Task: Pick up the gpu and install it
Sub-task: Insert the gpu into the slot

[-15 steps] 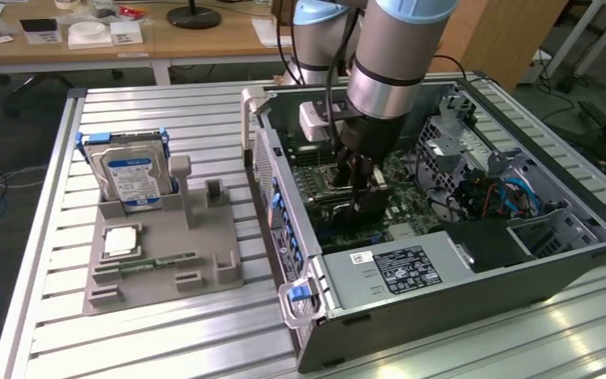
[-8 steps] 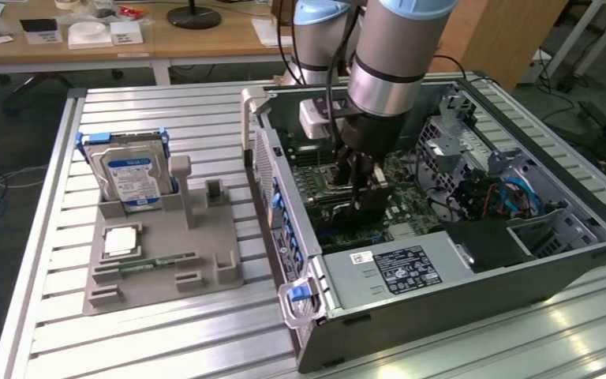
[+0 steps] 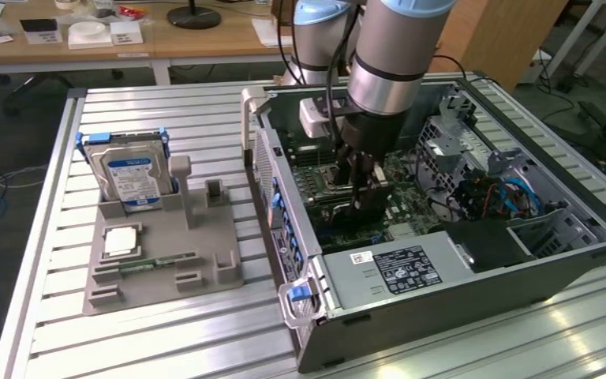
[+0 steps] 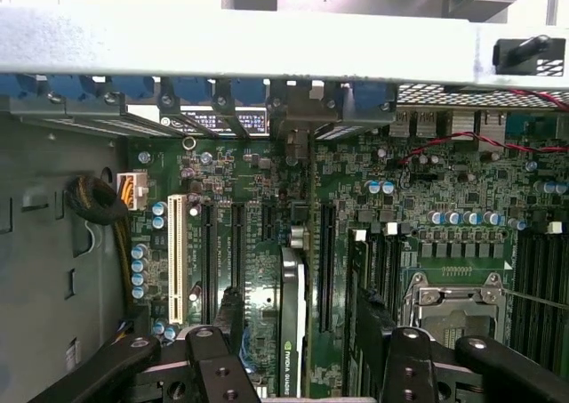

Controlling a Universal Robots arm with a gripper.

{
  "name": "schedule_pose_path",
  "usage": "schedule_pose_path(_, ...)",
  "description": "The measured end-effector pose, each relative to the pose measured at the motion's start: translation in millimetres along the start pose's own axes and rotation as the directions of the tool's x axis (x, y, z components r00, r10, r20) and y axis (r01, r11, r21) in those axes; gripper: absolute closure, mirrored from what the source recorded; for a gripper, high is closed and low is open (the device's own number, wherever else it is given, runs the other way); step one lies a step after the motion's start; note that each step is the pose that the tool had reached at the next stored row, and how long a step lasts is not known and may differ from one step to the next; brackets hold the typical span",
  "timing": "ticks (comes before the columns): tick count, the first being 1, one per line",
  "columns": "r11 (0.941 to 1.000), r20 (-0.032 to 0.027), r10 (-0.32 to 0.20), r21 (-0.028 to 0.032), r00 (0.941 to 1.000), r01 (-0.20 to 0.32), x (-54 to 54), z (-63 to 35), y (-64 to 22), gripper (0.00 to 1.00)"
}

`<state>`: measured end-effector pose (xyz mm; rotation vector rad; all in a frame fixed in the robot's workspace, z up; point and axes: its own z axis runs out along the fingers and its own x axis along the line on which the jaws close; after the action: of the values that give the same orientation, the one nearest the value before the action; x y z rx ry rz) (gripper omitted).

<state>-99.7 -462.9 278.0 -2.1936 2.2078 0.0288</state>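
An open computer case [image 3: 461, 260] is laid on its side on the slatted aluminium table [image 3: 177, 339], with the green motherboard [image 4: 444, 189] exposed inside. In the case, a power supply [image 3: 403, 268] with a white label is seen at the near end and a drive cage with blue cables [image 3: 514, 197] at the exterior view's right.

The gpu [image 4: 292, 332] is located inside the case, standing on edge in a motherboard slot. It is seen edge-on in the wrist view as a thin dark card bearing small white lettering, between the black expansion slots and beside the white slot [image 4: 175, 256].

The gripper [image 4: 298, 367] is lowered into the case directly over the card. Its black fingers [image 4: 213, 363] are spread wide, one on each side of the card and clear of it; nothing is gripped.

On the exterior view's left, a grey parts holder [image 3: 161, 264] is placed on the table. A silver hard drive [image 3: 129, 174] with a blue label stands upright in it, with a CPU [image 3: 121, 241] and a RAM stick [image 3: 161, 260] lying nearer.
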Motion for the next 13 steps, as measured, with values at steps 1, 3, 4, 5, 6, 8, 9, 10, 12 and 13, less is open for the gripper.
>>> schedule_pose_path(1, 1.0000, -0.0001, 0.000, 0.0000, 1.0000, 0.000, -0.1, -0.4, 0.0, 0.37)
schedule_pose_path(3, 1.0000, -0.0001, 0.000, 0.0000, 1.0000, 0.000, -0.1, -1.9, 0.0, 0.37)
schedule_pose_path(4, 1.0000, 0.0001, 0.000, 0.0000, 1.0000, 0.000, -0.1, -2.8, 0.0, 0.37)
schedule_pose_path(5, 1.0000, 0.0001, 0.000, 0.0001, 1.0000, 0.000, -0.1, -3.9, 0.0, 0.37)
schedule_pose_path(6, 1.0000, 0.0000, 0.000, 0.0000, 1.0000, 0.000, -0.2, -4.9, 0.0, 0.37)
schedule_pose_path(8, 1.0000, 0.0000, 0.000, 0.0000, 1.0000, 0.000, -0.2, -6.9, 0.0, 0.37)
schedule_pose_path(9, 1.0000, 0.0001, 0.000, 0.0000, 1.0000, 0.000, -0.3, -8.0, 0.0, 0.37)
schedule_pose_path(10, 1.0000, 0.0000, 0.000, 0.0000, 1.0000, 0.000, -0.3, -9.2, 0.0, 0.37)
schedule_pose_path(12, 1.0000, 0.0000, 0.000, 0.0000, 1.0000, 0.000, -0.4, -11.9, -0.1, 0.37)
schedule_pose_path(13, 1.0000, 0.0000, 0.000, 0.0000, 1.0000, 0.000, -0.4, -13.0, -0.1, 0.37)
